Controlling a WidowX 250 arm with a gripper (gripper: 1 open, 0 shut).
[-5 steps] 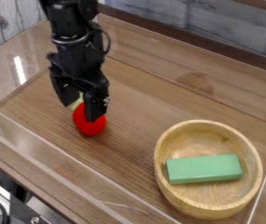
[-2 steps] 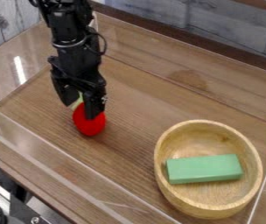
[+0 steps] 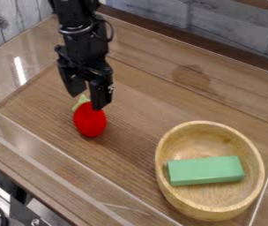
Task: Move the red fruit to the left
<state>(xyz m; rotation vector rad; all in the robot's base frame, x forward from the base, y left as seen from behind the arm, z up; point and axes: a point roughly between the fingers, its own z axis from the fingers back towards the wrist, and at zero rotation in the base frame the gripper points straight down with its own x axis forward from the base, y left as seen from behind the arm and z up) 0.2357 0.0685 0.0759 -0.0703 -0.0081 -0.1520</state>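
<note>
Dark wood-grain table [image 3: 207,84], clear plastic walls [image 3: 66,168] around, grey plank wall [image 3: 219,26] behind

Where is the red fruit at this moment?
In the camera view the red fruit lies on the wooden table, left of centre, just below the open gripper and well left of the wooden bowl.

The black arm comes in from the top edge of the view, its wrist running nearly vertical. The gripper [image 3: 85,90] points straight down at the bench [image 3: 160,97], hanging low over it. Its two dark fingers [image 3: 71,84] stand spread wide apart, with nothing clamped between them.
</note>
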